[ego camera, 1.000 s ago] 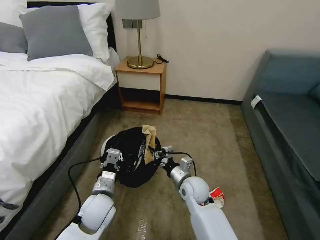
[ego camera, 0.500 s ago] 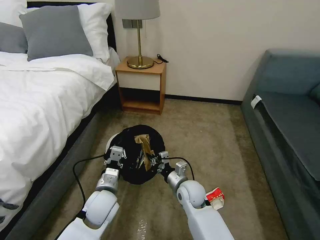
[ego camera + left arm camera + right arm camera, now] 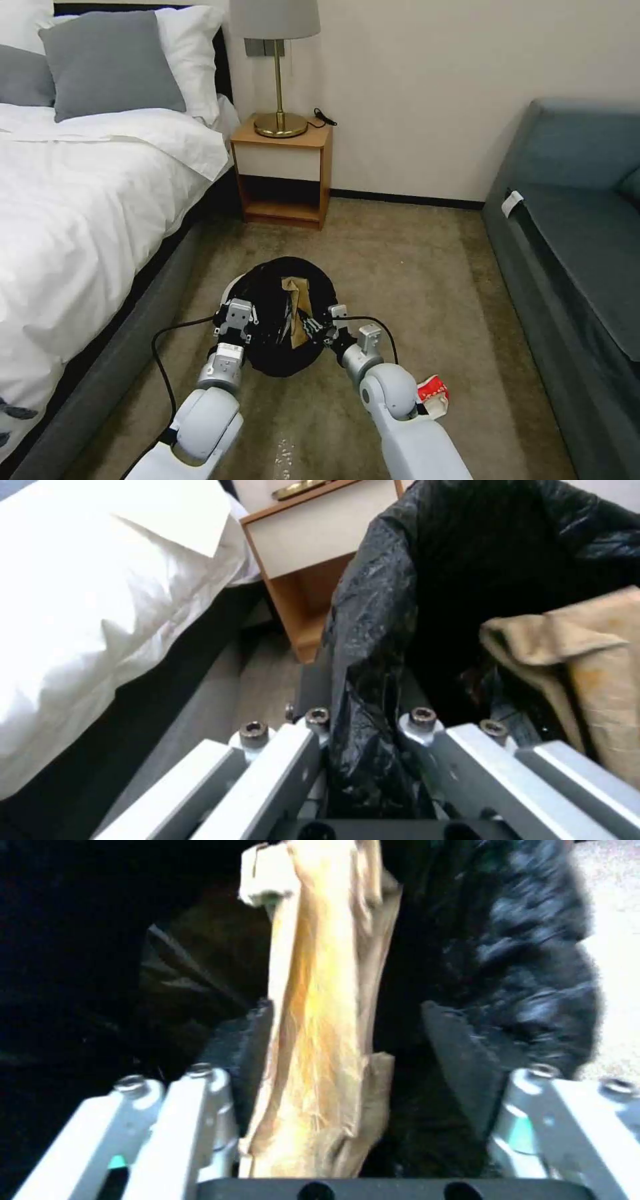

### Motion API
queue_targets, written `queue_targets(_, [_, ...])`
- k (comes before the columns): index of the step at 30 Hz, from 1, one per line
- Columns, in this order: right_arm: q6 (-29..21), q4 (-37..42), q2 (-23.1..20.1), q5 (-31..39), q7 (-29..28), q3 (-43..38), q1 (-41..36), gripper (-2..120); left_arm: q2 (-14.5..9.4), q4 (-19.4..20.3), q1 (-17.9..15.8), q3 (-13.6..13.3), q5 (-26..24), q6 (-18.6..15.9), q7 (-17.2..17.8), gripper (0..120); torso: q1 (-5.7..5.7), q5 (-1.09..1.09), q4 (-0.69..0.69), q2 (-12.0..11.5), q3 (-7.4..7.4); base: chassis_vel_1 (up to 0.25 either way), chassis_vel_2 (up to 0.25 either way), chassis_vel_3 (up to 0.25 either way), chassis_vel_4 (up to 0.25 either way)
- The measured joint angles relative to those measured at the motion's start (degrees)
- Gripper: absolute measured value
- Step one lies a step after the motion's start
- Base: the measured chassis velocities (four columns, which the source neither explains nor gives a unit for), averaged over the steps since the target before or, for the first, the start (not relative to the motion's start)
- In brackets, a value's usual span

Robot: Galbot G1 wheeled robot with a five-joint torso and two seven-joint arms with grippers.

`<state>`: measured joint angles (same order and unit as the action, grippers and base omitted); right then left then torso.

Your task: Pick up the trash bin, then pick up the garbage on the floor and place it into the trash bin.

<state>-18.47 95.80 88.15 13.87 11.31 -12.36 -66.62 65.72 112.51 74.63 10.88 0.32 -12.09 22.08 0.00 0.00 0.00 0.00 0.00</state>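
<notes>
Right jaws: we see the right gripper (image 3: pixel 347 1075) spread wide inside the trash bin (image 3: pixel 283 353), its two dark pads apart with the crumpled brown paper (image 3: pixel 320 1040) standing between them; one pad seems to touch the paper, the other is clear of it, so we judge the paper released or nearly so.
Left jaws: our left gripper (image 3: pixel 363 740) is pinched narrow on the bin's rim, black bag (image 3: pixel 373 630) caught between the fingers, on the bed side of the bin.
Paper: upright in the bin's mouth, its top near the rim, leaning toward the right gripper's side.
Bin: held up off the carpet (image 3: pixel 413 267) by our left gripper, between both arms, in front of the nightstand (image 3: pixel 283 170).
Red-white packet: lies on the carpet (image 3: pixel 432 393), to the right of the bin, just beside our right elbow.
Risk, paper: we think it could cling to a pad and ride back out, or tip over the rim, since it stands tall rather than sunk.
Risk, bin: we hold mostly bag film at the rim; it may slip or tear and tilt the bin.
Risk, packet: our right elbow could nudge it.
Hidden: the bin's bottom is dark; the bottle and snack wrapper we cannot make out; whether the left fingers grip plastic wall or only bag, we cannot tell.
</notes>
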Motion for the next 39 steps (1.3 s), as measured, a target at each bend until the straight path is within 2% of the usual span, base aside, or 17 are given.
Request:
queue_targets(1, [0.0,0.3,0.0,0.0,0.0,-0.2,-0.2,67,0.0,-0.1,0.2,0.3,0.0,0.1,0.0,4,0.00,0.00,0.00,0.0,0.00,0.000,0.000,0.000,0.000])
queue_targets(2, [0.0,0.3,0.0,0.0,0.0,-0.2,-0.2,67,0.0,-0.1,0.2,0.3,0.0,0.1,0.0,4,0.00,0.00,0.00,0.0,0.00,0.000,0.000,0.000,0.000])
queue_targets(5, [-0.2,1.8,-0.1,0.3,0.0,-1.1,-0.6,83,0.0,-0.3,0.9,1.0,0.0,0.5,-0.1,4,0.00,0.00,0.00,0.0,0.00,0.000,0.000,0.000,0.000])
queue_targets(6, [-0.2,1.8,-0.1,0.3,0.0,-1.1,-0.6,83,0.0,-0.3,0.9,1.0,0.0,0.5,-0.1,4,0.00,0.00,0.00,0.0,0.00,0.000,0.000,0.000,0.000])
queue_targets(8, [-0.4,2.6,-0.3,0.5,-0.2,-1.7,-0.8,93,0.0,-0.5,1.3,1.6,0.1,0.7,-0.2,4,0.00,0.00,0.00,0.0,0.00,0.000,0.000,0.000,0.000])
queue_targets(11, [-0.5,3.0,-0.5,0.6,-0.3,-2.0,-1.0,99,0.0,-0.6,1.5,1.7,0.1,0.9,-0.2,4,0.00,0.00,0.00,0.0,0.00,0.000,0.000,0.000,0.000])
queue_targets(17, [-0.6,3.9,-1.3,1.1,-0.5,-4.0,-1.9,100,-0.1,-1.0,2.0,2.1,0.1,1.3,-0.2,4,0.00,0.00,0.00,0.0,0.00,0.000,0.000,0.000,0.000])
queue_targets(21, [-1.5,3.9,-3.4,0.9,-0.8,-5.1,-3.4,100,-0.3,-2.1,2.0,2.7,0.0,1.8,-0.3,4,0.00,0.00,0.00,0.0,0.00,0.000,0.000,0.000,0.000])
queue_targets(23, [-3.2,3.4,-4.6,-0.3,-1.6,-5.7,-4.2,100,-0.4,-2.5,2.0,3.0,-0.1,2.0,-0.3,4,0.00,0.00,0.00,0.0,0.00,0.000,0.000,0.000,0.000])
queue_targets(24, [-6.0,3.2,-5.3,-1.2,-2.8,-6.4,-4.7,100,-0.5,-2.8,2.0,3.2,-0.2,2.1,-0.3,4,0.00,0.01,0.00,0.0,0.00,0.000,0.000,0.000,0.000])
queue_targets(25, [-6.0,3.2,-5.3,-1.2,-2.8,-6.4,-4.7,100,-0.5,-2.8,2.0,3.2,-0.2,2.1,-0.3,4,0.00,0.01,0.00,0.0,0.00,0.000,0.000,0.000,0.000])
queue_targets(27, [-12.3,2.6,-6.1,-0.7,-7.2,-7.9,-5.3,100,-0.7,-3.4,2.0,3.5,-0.3,2.5,-0.4,4,0.00,0.00,0.00,0.0,0.00,0.000,0.000,0.000,0.000])
queue_targets(28, [-12.3,2.6,-6.1,-0.7,-7.2,-7.9,-5.3,100,-0.7,-3.4,2.0,3.5,-0.3,2.5,-0.4,4,0.00,0.00,0.00,0.0,0.00,0.000,0.000,0.000,0.000])
queue_targets(31, [-16.1,1.4,-6.4,3.5,-11.0,-9.3,-5.5,100,-0.9,-3.9,2.1,3.8,-0.5,2.8,-0.4,4,0.00,0.00,0.00,0.0,0.00,0.000,0.000,0.000,0.000])
queue_targets(39, [-19.9,0.2,-6.4,14.0,-16.4,-13.1,-6.1,100,-1.2,-4.2,2.3,4.1,-1.1,3.1,-0.4,4,0.00,0.00,0.00,0.0,0.00,0.000,0.000,0.000,0.000])
